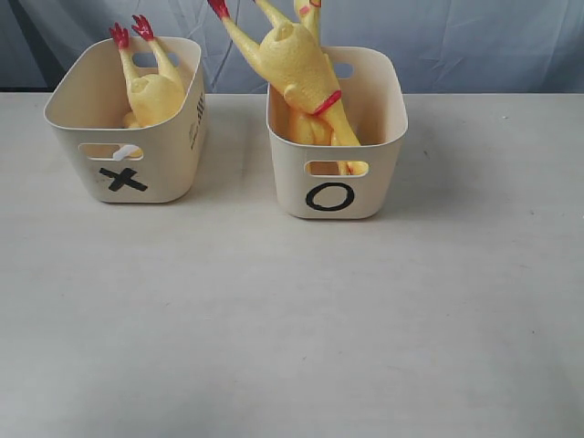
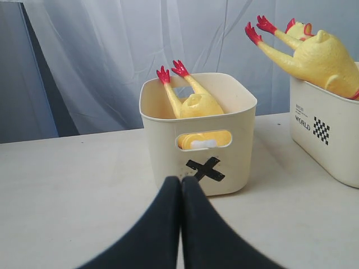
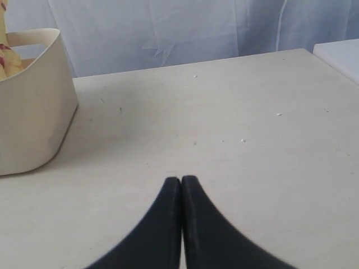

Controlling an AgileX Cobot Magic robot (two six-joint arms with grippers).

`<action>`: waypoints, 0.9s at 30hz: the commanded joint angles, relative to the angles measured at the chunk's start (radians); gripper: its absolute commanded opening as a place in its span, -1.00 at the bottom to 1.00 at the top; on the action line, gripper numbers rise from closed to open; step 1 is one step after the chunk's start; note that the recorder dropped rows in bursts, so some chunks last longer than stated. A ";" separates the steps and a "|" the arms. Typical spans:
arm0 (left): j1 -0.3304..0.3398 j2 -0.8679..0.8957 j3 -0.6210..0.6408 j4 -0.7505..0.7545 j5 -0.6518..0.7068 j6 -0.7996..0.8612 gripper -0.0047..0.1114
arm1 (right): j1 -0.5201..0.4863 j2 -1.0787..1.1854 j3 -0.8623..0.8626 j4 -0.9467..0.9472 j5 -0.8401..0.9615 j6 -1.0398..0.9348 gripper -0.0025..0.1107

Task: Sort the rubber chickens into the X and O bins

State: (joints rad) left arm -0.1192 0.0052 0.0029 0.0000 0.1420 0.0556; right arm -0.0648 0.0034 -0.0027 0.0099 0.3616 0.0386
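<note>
The left gripper (image 2: 180, 182) is hanging low over the table (image 2: 67, 179) with its fingers pressed together on nothing. It is pointing at the X bin (image 2: 162, 145) just ahead, where one chicken (image 2: 197, 105) is standing head down with its red feet sticking up over the rim. The right gripper (image 3: 181, 180) is likewise sitting closed and empty over the table, well apart from the O bin (image 3: 33, 112), which is holding at least two chickens (image 1: 297, 64) leaning out above its rim.
</note>
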 commanded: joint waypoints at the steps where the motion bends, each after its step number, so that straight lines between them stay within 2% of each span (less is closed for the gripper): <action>1: -0.002 -0.005 -0.003 -0.007 -0.008 0.000 -0.92 | 0.005 -0.003 0.003 -0.003 -0.002 -0.056 -0.97; 22: -0.002 -0.005 -0.003 -0.007 -0.008 0.000 -0.92 | 0.005 -0.003 0.003 0.001 -0.002 -0.090 -0.97; 27: -0.002 -0.005 -0.003 -0.007 -0.008 0.000 -0.92 | 0.048 -0.003 0.003 0.003 -0.002 -0.090 -0.97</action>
State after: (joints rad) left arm -0.1192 0.0052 0.0029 0.0000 0.1420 0.0556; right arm -0.0419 0.0034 -0.0027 0.0099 0.3635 -0.0443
